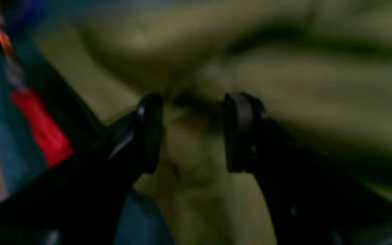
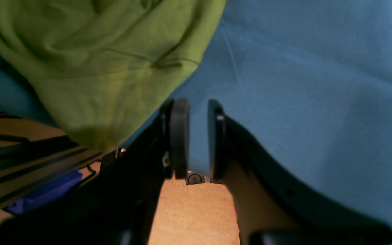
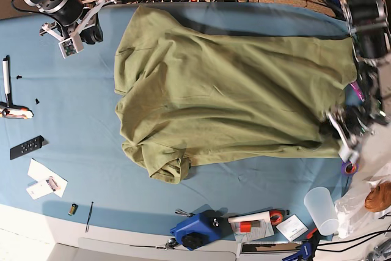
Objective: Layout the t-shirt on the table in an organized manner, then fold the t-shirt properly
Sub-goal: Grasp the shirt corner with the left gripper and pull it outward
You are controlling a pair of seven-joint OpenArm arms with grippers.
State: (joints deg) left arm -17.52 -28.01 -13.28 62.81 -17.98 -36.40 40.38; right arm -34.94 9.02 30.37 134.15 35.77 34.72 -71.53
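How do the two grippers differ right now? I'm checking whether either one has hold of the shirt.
The left gripper stands partly open with the t-shirt right beneath it; the right gripper shows a narrower gap over bare blue table, the shirt lying beside it. In the base view the left sits at the shirt's edge, the right off it. Neither grips fabric.

An olive-green t-shirt point(image 3: 232, 96), plain and unpatterned, is seen on a table point(image 3: 79, 120) covered in medium-blue cloth with a pale whitish edge. Black pads point(image 2: 179, 136) are shown on the right gripper point(image 2: 197, 137).
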